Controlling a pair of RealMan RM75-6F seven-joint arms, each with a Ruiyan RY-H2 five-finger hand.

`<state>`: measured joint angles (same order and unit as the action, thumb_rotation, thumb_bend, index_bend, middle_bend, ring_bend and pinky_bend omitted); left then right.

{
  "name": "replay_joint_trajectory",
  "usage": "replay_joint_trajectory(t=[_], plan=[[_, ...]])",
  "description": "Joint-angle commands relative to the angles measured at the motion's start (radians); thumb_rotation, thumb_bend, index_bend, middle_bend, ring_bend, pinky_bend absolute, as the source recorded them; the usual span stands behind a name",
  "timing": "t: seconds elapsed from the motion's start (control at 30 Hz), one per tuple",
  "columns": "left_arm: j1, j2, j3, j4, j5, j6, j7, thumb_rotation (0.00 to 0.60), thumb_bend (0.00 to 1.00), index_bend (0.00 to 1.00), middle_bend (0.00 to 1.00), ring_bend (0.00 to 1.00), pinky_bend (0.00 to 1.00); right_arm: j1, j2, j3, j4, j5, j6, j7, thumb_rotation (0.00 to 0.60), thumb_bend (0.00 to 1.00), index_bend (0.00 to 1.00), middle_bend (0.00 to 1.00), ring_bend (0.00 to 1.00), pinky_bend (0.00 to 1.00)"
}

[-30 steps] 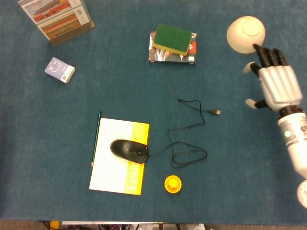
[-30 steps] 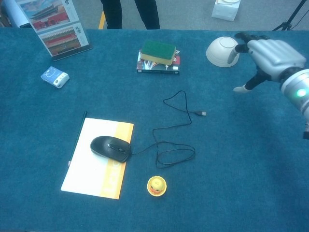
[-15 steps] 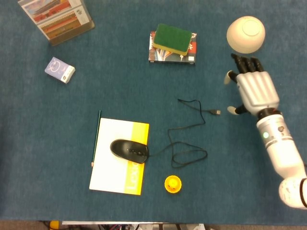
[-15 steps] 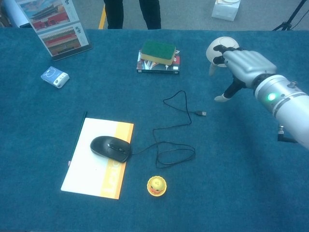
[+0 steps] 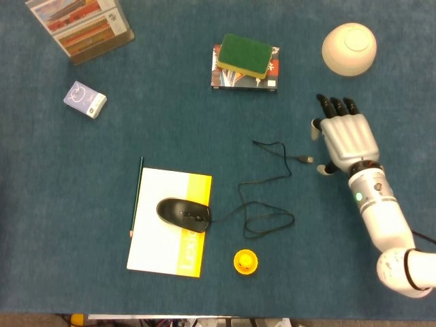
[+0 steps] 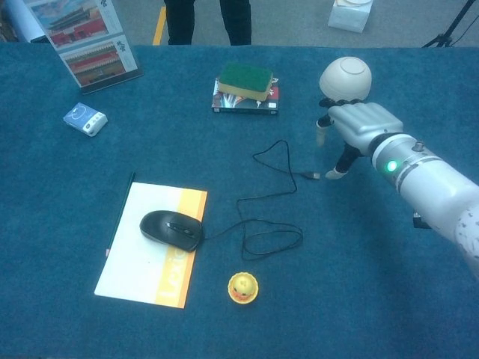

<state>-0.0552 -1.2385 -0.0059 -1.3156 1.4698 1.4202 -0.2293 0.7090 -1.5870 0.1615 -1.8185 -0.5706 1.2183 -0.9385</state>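
My right hand (image 5: 346,136) (image 6: 358,129) hovers open, palm down, fingers spread, just right of the USB plug (image 5: 306,159) (image 6: 314,176) that ends the black mouse's cable (image 5: 262,204). Its thumb tip comes down close beside the plug; I cannot tell if it touches. The black mouse (image 5: 184,214) (image 6: 171,229) lies on a white and yellow notebook (image 5: 170,221) (image 6: 152,254). An upturned cream bowl (image 5: 349,48) (image 6: 345,76) stands beyond the hand. My left hand shows in neither view.
A green sponge (image 5: 244,56) lies on a book (image 5: 245,78) at the back. A tissue pack (image 5: 85,99) and a picture stand (image 5: 80,24) are at the far left. A pencil (image 5: 135,196) lies beside the notebook, a small yellow toy (image 5: 245,261) near the front.
My right hand has moved left and toward me, away from the bowl, and come down beside the USB plug. It has stayed open. Nothing else has moved.
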Motion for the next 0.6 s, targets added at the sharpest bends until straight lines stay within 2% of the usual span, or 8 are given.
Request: replay_joint_trajectory(t=[0.03, 0.6], plan=[[0.001, -0.003, 0.001, 0.006, -0.001, -0.001, -0.007, 0.6, 0.24, 0.39, 0.43, 0.35, 0.5, 0.012, -0.015, -0.011, 0.024, 0.0, -0.002, -0.004, 0.6, 0.0, 0.45, 0.02, 0.0, 0.02], [0.016, -0.006, -0.001, 0.021, -0.008, 0.008, -0.033, 0.6, 0.24, 0.39, 0.43, 0.35, 0.5, 0.048, -0.073, -0.051, 0.133, -0.006, -0.052, 0.016, 0.6, 0.0, 0.49, 0.02, 0.0, 0.01]])
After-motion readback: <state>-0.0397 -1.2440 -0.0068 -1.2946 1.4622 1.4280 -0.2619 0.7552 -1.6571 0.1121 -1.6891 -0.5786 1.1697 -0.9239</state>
